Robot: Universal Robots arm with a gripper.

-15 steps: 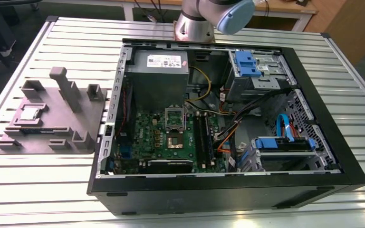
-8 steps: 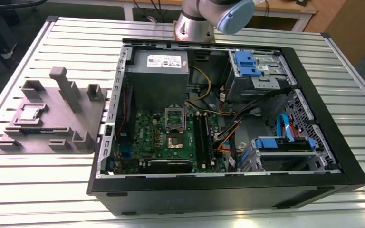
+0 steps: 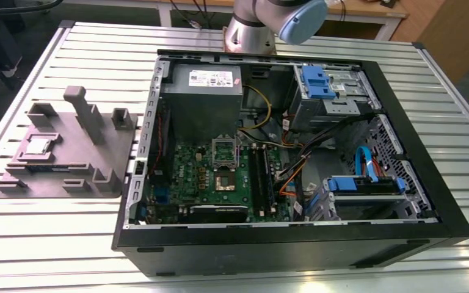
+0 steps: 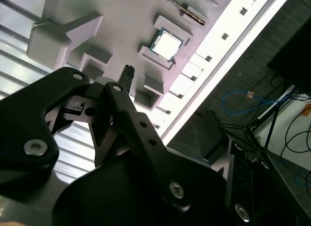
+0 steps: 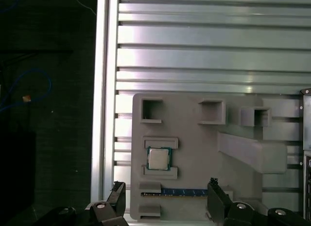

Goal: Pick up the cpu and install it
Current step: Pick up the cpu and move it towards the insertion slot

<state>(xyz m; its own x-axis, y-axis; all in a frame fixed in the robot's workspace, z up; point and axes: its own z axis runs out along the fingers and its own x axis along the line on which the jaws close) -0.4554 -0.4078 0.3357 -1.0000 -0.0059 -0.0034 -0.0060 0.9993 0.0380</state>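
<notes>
On the counter (image 3: 96, 49) stands an open computer case (image 3: 300, 244); beside it, near the edge at the exterior view's left, a grey holder (image 3: 59, 183) cradles the cpu (image 5: 158, 158). The claw (image 5: 165, 189) hangs clear of it, fingers (image 5: 215, 193) apart.

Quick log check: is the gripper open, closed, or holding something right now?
Gripper: open, holding nothing; the cpu lies in the grey holder.
</notes>
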